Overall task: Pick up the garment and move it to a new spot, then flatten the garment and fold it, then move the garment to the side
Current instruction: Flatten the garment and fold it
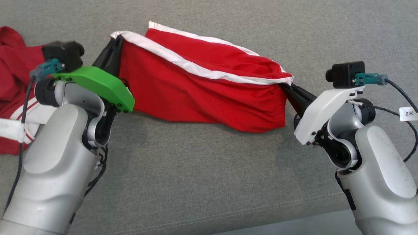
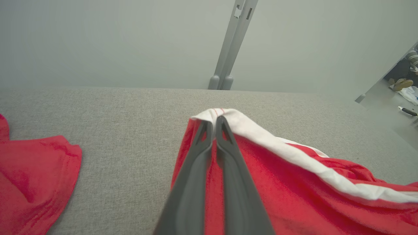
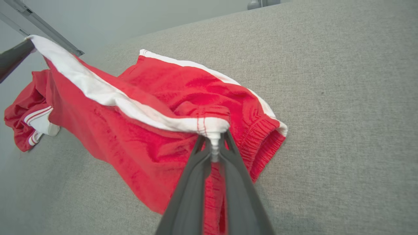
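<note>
While the left gripper (image 2: 215, 121) clamps one end of the white stripe and the right gripper (image 3: 214, 138) the other, the shorts (image 1: 202, 88) hang stretched between them, partly resting on the grey cushion (image 1: 209, 169). A tag (image 1: 408, 113) on the right arm's cable reads "2米". Both forearms rise from the lower corners of the head view, with their fingers angled inward. Another red garment (image 1: 13, 65) lies at the far left.

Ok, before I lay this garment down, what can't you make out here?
- Head view: second red garment cut by the left edge, partly behind the left forearm.
- Wrist views: left gripper and right gripper cover how many layers of the held garment each pinches.
- Left wrist view: floor clutter at far right, too small.
</note>
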Tool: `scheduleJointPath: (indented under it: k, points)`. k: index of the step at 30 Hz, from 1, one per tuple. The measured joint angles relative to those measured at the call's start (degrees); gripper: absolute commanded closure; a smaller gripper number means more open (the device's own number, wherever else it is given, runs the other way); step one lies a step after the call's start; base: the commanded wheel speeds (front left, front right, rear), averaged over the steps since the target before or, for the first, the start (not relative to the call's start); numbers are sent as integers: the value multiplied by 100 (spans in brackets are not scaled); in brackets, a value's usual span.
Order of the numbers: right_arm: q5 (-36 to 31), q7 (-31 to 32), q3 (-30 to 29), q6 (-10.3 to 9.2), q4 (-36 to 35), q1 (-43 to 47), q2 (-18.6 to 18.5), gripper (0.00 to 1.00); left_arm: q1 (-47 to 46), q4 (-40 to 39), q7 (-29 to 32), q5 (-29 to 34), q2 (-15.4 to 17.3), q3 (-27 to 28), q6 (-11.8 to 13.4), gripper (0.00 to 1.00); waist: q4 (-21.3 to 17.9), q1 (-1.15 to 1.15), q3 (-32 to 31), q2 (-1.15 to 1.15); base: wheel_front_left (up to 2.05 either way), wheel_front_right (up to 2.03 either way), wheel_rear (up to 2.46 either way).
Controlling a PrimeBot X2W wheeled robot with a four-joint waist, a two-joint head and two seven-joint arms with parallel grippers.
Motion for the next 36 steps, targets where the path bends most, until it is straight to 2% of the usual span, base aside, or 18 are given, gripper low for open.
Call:
scheduleJointPath:
  k: [10, 17, 23, 24, 25, 26, 36]
  points:
    - [-192, -460, -123, 0, 356, -433, 169, 100, -1007, 923, -41, 226, -109, -135, -215, 100, -356, 0, 408, 0, 0, 0, 0]
    - [-168, -698, -133, 0, 552, -706, 382, 100, -1508, 1467, -67, 404, -137, -233, -242, 100, -543, 0, 669, 0, 0, 0, 0]
    - [-188, -797, -51, 0, 769, -872, 424, 100, -1843, 1949, -101, 569, -154, -371, -268, 100, -640, 0, 905, 0, 0, 0, 0]
    - [-187, -809, -52, 0, 815, -890, 437, 86, -1879, 2033, -101, 602, -167, -402, -269, 100, -651, 0, 935, 0, 0, 0, 0]
    - [-186, -823, -40, 0, 860, -906, 443, 6, -1907, 2103, -94, 627, -176, -438, -282, 56, -659, 0, 960, 0, 0, 0, 0]
    - [-179, -814, -35, 0, 918, -932, 455, 0, -1929, 2170, -118, 653, -191, -455, -286, 0, -666, 1, 981, 0, 0, 0, 0]
    - [-43, -1134, -119, 0, 890, -925, 487, 0, -2050, 2655, -560, 738, -260, -509, -321, 0, -578, 1, 875, 0, 0, 0, 0]
